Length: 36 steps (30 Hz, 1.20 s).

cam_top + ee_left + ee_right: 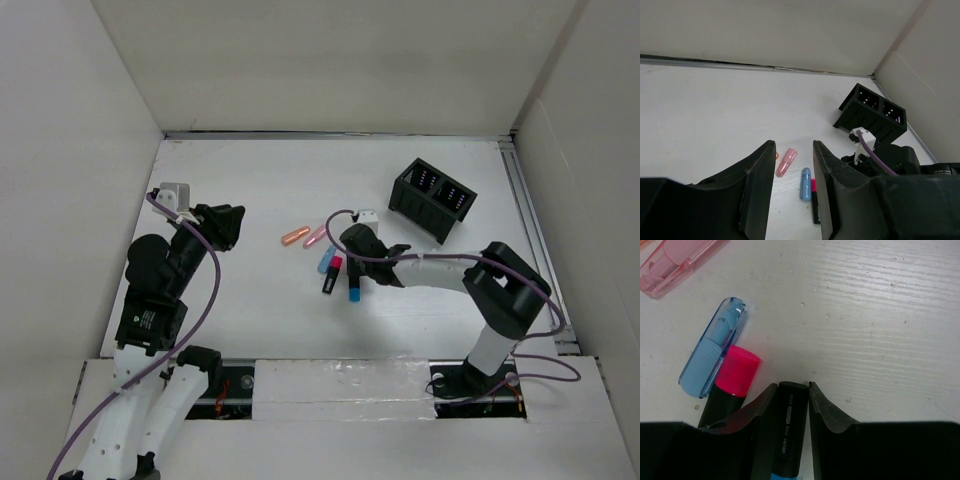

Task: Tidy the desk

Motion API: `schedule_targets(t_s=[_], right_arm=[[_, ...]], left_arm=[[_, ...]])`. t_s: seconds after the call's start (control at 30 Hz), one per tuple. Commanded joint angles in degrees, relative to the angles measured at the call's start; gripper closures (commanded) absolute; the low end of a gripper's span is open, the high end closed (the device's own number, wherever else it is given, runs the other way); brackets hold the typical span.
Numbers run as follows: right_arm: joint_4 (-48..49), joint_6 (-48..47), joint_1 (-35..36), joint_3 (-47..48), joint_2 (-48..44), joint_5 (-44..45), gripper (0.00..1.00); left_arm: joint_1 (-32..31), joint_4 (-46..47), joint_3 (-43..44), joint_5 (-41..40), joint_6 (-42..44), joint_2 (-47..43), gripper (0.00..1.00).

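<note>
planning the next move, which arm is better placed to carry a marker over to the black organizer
Right: its tool already brackets the black marker with the blue band, near the black organizer. The left tool sits shut, farther off.

The right gripper (790, 400) sits low on the desk (250, 180), its fingers flanking a black marker (787, 435). Close on its left, a pink-capped marker (732, 377) and a blue cap (712, 355) crowd that side; a pink cap (675, 260) lies farther ahead-left. Ahead and to its right the surface lies bare. A black organizer (432, 198) stands beyond, near the back-right rail.
</note>
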Motion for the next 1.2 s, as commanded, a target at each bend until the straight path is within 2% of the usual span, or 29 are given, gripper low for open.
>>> schedule_targets(t_s=[0.0, 0.17, 0.4, 0.6, 0.77, 0.9, 0.97, 1.07, 1.1, 1.13, 1.17], right_arm=[[-1.3, -1.4, -0.6, 0.7, -5.4, 1.7, 0.88], [-0.8, -2.6, -2.9, -0.5, -14.6, 1.6, 0.89], [1.5, -2.1, -7.9, 2.3, -21.6, 2.6, 0.91], [3.3, -4.5, -17.5, 8.5, -22.6, 3.4, 0.90], [6.8, -7.2, -26.7, 15.3, -19.3, 8.8, 0.89], [1.6, -8.4, -30.5, 20.8, -15.3, 2.5, 0.90], [1.0, -8.5, -29.7, 19.3, -16.1, 1.3, 0.90], [6.7, -7.3, -24.9, 7.5, -19.1, -0.6, 0.88], [6.7, -7.3, -24.9, 7.5, -19.7, -0.6, 0.88], [7.1, -6.8, -22.5, 1.0, -20.5, -0.4, 0.88], [7.2, -6.3, -21.2, 1.0, -20.5, 0.1, 0.88]], left_arm=[[0.2, 2.3, -0.2, -0.4, 0.7, -0.2, 0.68], [0.2, 2.8, -0.2, -0.1, 0.6, -0.2, 0.68], [0.2, 2.7, -0.3, 0.5, 0.4, 0.0, 0.67], [0.2, 2.2, -0.4, 0.0, 0.5, -0.5, 0.68], [0.2, 2.8, -0.4, 0.7, 0.4, -0.7, 0.67], [0.2, 2.8, -0.4, 1.0, 0.4, -0.5, 0.67], [0.2, 2.7, -0.4, 0.7, 0.3, -0.6, 0.67], [0.2, 3.0, -0.4, 1.1, 0.3, -0.7, 0.67], [0.2, 3.0, -0.4, 1.1, 0.3, -0.7, 0.67], [0.2, 2.9, -0.4, 1.2, 0.2, -0.4, 0.67], [0.2, 2.9, -0.4, 1.5, 0.2, -0.1, 0.67]])
